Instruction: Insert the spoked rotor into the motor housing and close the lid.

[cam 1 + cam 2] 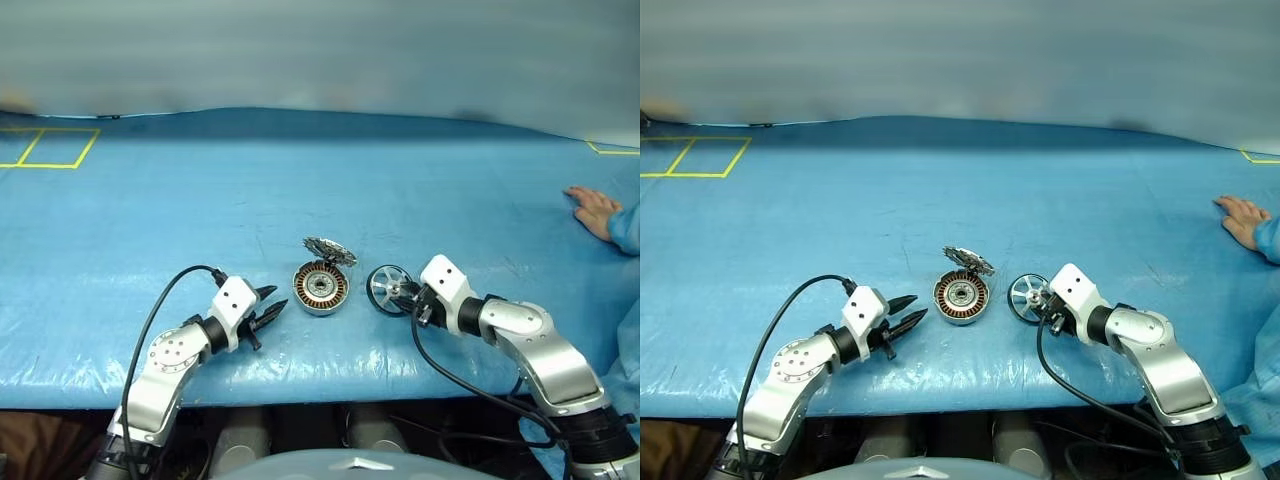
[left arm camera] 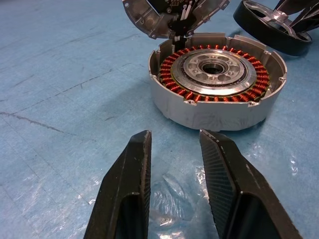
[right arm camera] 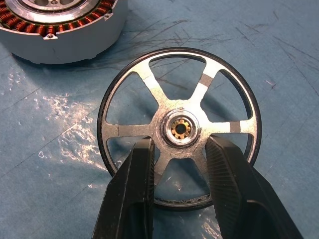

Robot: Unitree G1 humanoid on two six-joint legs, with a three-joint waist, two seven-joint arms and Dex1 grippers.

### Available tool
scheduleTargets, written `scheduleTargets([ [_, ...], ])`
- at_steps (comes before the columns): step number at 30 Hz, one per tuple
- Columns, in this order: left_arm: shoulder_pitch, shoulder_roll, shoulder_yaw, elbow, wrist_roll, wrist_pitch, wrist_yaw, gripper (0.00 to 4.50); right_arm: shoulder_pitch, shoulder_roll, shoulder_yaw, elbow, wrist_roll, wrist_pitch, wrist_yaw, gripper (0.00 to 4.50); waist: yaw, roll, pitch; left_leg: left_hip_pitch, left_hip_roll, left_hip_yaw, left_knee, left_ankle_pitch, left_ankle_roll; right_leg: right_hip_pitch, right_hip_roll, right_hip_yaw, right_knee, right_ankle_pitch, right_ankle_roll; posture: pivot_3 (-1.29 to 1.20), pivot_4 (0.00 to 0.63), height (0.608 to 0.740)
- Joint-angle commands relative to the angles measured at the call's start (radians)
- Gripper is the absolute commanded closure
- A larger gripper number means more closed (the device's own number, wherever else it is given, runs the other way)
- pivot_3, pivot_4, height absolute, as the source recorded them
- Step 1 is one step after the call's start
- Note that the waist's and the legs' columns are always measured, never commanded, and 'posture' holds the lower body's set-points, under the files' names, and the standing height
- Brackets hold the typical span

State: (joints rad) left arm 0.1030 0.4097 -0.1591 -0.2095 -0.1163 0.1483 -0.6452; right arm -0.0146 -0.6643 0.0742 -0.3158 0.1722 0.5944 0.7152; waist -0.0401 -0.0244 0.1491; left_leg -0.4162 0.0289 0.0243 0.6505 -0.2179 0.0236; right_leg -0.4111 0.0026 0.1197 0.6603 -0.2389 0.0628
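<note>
You are only starting: the spoked rotor (image 3: 179,128) is held tilted up just right of the motor housing (image 1: 320,288), lid (image 1: 330,250) hinged up. Your right end effector (image 3: 175,149) is straddling its hub, gripping it. Your left end effector (image 2: 172,154) is hanging released, grasping nothing.

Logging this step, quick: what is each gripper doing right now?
Left gripper: open, empty, short of the round grey motor housing.
Right gripper: fingers either side of the shiny silver spoked rotor's hub, gripping it.
</note>
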Motion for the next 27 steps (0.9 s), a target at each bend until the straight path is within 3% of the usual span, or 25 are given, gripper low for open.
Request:
scheduleTargets([
  [1, -0.005, -0.005, -0.004, -0.015, 0.003, -0.023, 0.005, 2.88, -0.001, -0.004, 0.019, 0.019, -0.011, 0.004, 0.002, 3.35, 0.000, 0.000, 0.000, 0.000, 0.000, 0.000, 0.000, 0.000, 0.000, 0.000, 0.000, 0.000, 0.000, 0.000, 0.000, 0.00, 0.150, 0.740],
  [8, -0.002, -0.008, 0.006, -0.010, -0.011, -0.037, 0.005, 2.88, 0.009, -0.003, -0.010, 0.004, 0.016, -0.011, 0.020, 3.35, -0.001, 0.000, 0.000, 0.001, 0.000, 0.001, 0.000, 0.000, 0.000, 0.000, -0.001, -0.001, 0.000, 0.000, 0.000, 0.00, 0.150, 0.740],
  [16, -0.002, -0.002, 0.017, 0.037, -0.018, -0.111, -0.011, 2.88, 0.055, -0.012, -0.054, -0.125, 0.170, -0.006, 0.128, 3.35, 0.000, 0.000, 0.000, -0.001, 0.000, 0.002, -0.002, 0.000, 0.001, -0.003, -0.001, 0.000, 0.000, 0.000, 0.000, 0.00, 0.150, 0.740],
  [20, -0.005, 0.001, 0.011, 0.065, 0.007, -0.183, -0.008, 2.88, 0.051, -0.024, -0.035, -0.167, 0.185, 0.000, 0.142, 3.35, 0.001, 0.000, 0.000, -0.001, 0.000, 0.002, -0.002, 0.000, 0.001, -0.002, -0.002, 0.000, 0.000, 0.000, 0.000, 0.00, 0.150, 0.740],
  [27, 0.001, 0.004, 0.011, 0.067, -0.026, -0.155, -0.035, 2.88, -0.010, 0.007, 0.046, -0.229, 0.221, -0.001, 0.169, 3.35, -0.002, 0.000, 0.000, -0.001, 0.000, 0.003, -0.003, -0.001, 0.001, -0.003, -0.002, 0.000, -0.001, 0.000, 0.000, 0.00, 0.150, 0.740],
])
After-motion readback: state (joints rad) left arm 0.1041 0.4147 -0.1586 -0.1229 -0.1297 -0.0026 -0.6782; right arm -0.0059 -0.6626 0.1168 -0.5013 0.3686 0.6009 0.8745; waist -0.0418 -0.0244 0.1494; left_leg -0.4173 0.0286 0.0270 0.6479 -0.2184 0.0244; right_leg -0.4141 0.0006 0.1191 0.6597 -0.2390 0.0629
